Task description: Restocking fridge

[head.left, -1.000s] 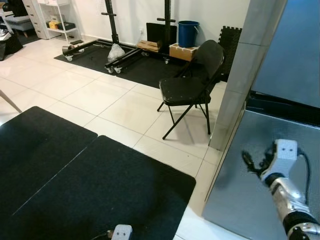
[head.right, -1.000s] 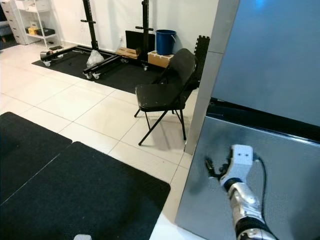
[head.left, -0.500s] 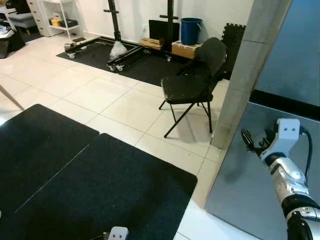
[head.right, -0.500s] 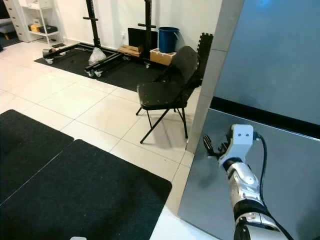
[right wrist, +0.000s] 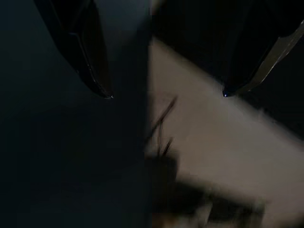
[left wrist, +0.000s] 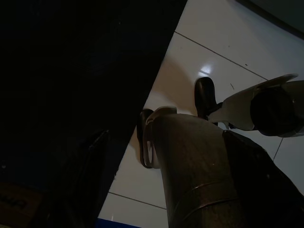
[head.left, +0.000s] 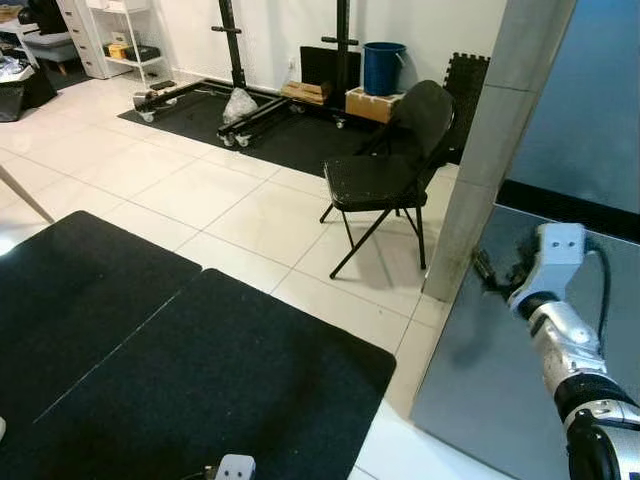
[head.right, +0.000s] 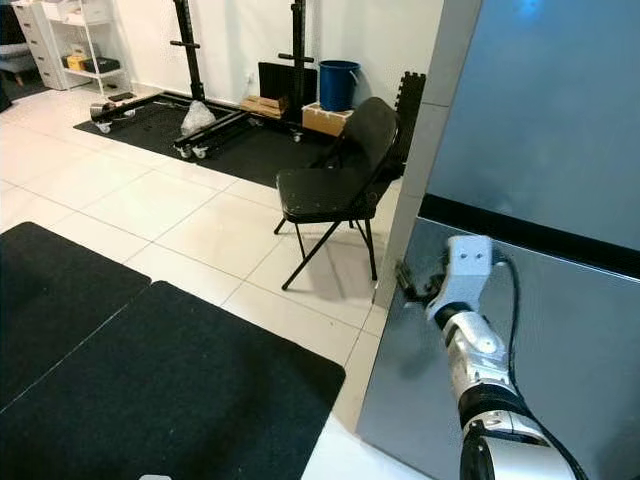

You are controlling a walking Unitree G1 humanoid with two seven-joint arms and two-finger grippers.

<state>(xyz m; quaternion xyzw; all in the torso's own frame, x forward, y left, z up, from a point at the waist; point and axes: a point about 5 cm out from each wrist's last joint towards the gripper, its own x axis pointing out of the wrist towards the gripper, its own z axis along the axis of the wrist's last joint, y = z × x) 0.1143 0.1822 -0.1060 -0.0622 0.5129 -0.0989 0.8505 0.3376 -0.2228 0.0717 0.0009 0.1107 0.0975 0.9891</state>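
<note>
Fridge (head.left: 520, 340) edge between spread right gripper (right wrist: 166, 95) fingers.

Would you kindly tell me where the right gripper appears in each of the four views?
Left eye view: right gripper, right of centre, at the grey lower door's left edge.
Right eye view: right of centre, at the same edge.
Right wrist view: its fingers, spread apart, frame that edge.
Left wrist view: looks down at black mat and floor tile.
Shared landmark: the door's left edge.
</note>
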